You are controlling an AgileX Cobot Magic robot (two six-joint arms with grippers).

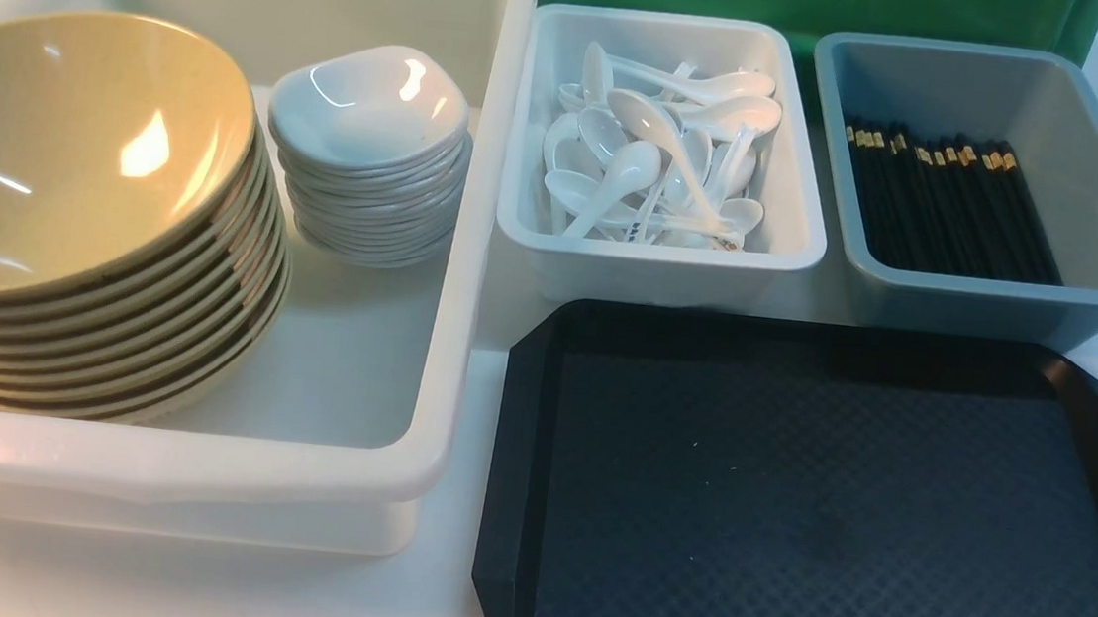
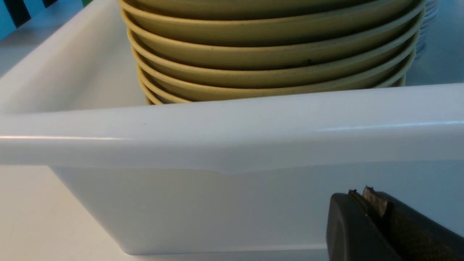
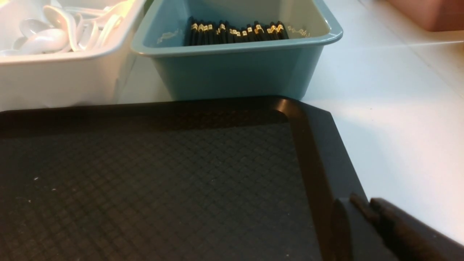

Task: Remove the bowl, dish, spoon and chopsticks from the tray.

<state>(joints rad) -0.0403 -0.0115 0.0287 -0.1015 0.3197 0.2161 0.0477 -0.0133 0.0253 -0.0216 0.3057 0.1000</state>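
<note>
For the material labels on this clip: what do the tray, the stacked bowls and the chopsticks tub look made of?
Tray: looks like matte black moulded plastic, with a diamond-embossed floor and a smooth raised rim.
Stacked bowls: glossy tan-yellow, with sharp light reflections and thin uniform rims; probably melamine, though glazed ceramic cannot be ruled out.
Chopsticks tub: grey-blue plastic with a soft sheen, rounded corners and a rolled lip.

- I see the black tray lying flat, bare.
- Tan bowl tops its stack, tilted.
- White dish caps its pile.
- Spoons jumbled; chopsticks bundled in tubs.
</note>
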